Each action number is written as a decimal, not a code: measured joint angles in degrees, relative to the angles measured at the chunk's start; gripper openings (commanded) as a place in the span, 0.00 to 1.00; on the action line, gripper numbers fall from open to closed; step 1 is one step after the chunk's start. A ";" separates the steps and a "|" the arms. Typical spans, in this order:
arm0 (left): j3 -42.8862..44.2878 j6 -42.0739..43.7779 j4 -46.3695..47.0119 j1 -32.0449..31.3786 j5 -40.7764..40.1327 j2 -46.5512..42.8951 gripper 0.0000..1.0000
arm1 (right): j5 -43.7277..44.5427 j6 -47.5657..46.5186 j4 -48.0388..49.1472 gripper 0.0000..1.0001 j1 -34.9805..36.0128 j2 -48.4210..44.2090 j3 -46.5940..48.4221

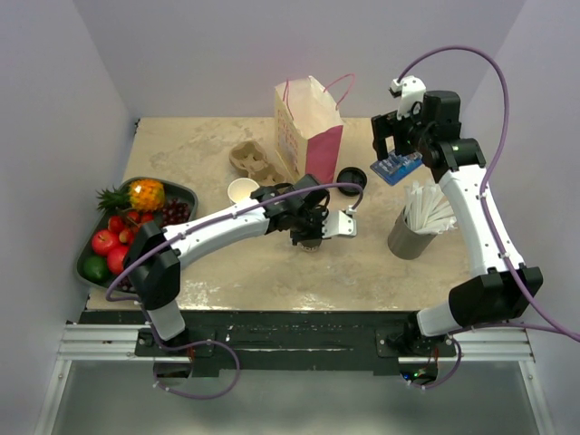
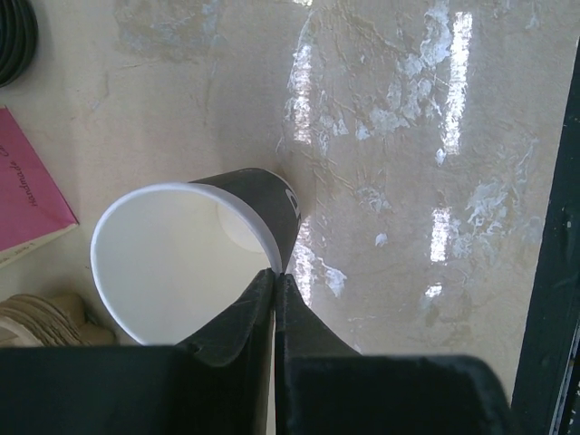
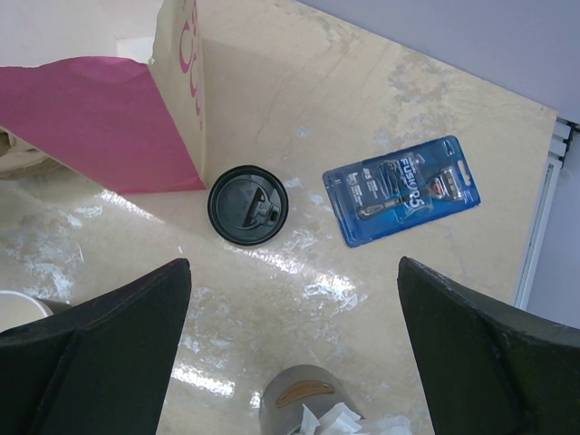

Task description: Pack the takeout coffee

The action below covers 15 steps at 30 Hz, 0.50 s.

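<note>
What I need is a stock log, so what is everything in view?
table: one, beige, under everything
paper bag: one, cream and pink, back centre
cup carrier: one, brown, left of bag
white cup: one, white, near carrier
lid: one, black, right of bag
razor pack: one, blue, beside lid
holder: one, grey, right side
fruit tray: one, dark, left edge
paper cup: one, dark, lidless, pinched at rim
left gripper: shut on that cup's rim
right gripper: open, above lid and razor
</note>
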 measured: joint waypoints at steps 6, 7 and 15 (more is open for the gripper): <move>0.00 -0.57 -0.11 0.00 1.57 0.00 0.31 | -0.74 0.00 -0.66 0.99 0.00 0.02 0.28; 0.00 -0.66 -0.11 0.00 2.01 0.00 0.33 | -0.98 0.00 -0.87 0.99 0.00 0.04 0.44; 0.17 -1.46 0.04 0.52 4.96 -0.37 0.55 | -1.53 -0.02 -2.73 0.99 0.00 0.52 3.50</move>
